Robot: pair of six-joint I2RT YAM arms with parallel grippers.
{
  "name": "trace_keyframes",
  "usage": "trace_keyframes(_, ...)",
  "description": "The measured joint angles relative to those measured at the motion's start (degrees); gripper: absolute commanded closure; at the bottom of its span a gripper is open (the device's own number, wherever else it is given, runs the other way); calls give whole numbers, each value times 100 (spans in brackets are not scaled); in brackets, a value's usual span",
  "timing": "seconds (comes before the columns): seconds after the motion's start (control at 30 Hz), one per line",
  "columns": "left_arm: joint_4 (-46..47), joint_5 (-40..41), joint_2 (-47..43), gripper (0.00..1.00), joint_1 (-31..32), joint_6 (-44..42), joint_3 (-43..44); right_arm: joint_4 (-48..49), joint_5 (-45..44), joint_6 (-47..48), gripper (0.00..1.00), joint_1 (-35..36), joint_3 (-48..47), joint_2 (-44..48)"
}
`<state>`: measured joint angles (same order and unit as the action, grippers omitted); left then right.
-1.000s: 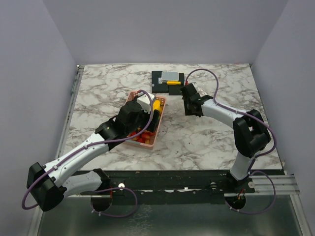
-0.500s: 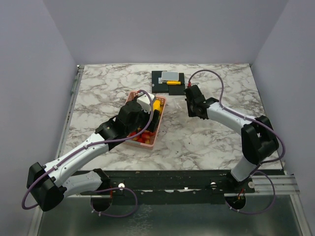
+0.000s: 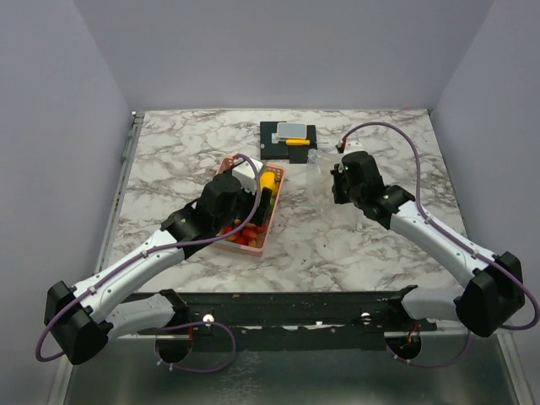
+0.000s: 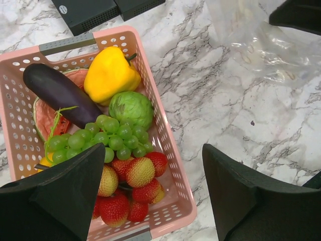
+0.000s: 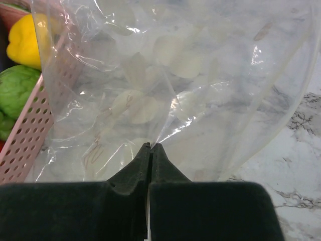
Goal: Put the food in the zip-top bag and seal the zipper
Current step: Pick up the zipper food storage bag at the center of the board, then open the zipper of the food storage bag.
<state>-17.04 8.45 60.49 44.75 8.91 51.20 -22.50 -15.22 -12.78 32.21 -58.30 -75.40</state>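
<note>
Right wrist view: the right gripper (image 5: 150, 150) has its two black fingers pressed flat together. A fold of the clear, crinkly plastic zip-top bag (image 5: 190, 75) is pinched at their tips, and creases fan out from that spot. The film spreads ahead of the fingers, with the grey-veined white marble tabletop (image 5: 301, 150) showing through it. Whether the zip-top bag is lifted off the marble I cannot tell. In this view its left edge lies across the wall of the pink perforated plastic basket (image 5: 25, 140).

From the left wrist camera, the left gripper (image 4: 150, 201) hangs above the basket with its fingers (image 4: 65, 196) spread wide and nothing between them. All the toy food lies in the basket below:
- a yellow bell pepper (image 4: 110, 75) at the far end
- a dark purple eggplant (image 4: 55, 90) just beside the pepper
- a slice of red watermelon (image 4: 42, 118) under the eggplant
- a round green leafy vegetable (image 4: 131, 108)
- a bunch of green grapes (image 4: 108, 135)
- red-and-yellow strawberries (image 4: 140, 173) heaped at the near end

Seen from the top external camera, the basket sits around mid-table. The bag lies to its right and a little farther back — near a flat black base (image 3: 274, 135) that carries a yellow-and-grey item (image 3: 294, 133).
</note>
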Motion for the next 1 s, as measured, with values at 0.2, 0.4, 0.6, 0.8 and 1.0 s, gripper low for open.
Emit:
trace_keyframes(0.2, -2, 20, -39, 19, 0, 0, 2, 350, 614, 133, 99, 11, 472, 990)
trace_keyframes(0.4, -4, 17, -39, 18, 0, 0, 2, 549, 1261, 142, 99, 37, 492, 1556)
trace_keyframes(0.6, -4, 17, -44, 17, 0, 4, 2, 664, 1987, 140, 99, 37, 522, 2004)
trace_keyframes(0.8, -2, 15, -52, 14, 0, 48, 7, 887, 2745, 245, 99, 37, 638, 2612)
trace_keyframes(1.0, 2, 0, -103, 8, 0, 136, 13, 981, 3359, 223, 99, 37, 636, 2820)
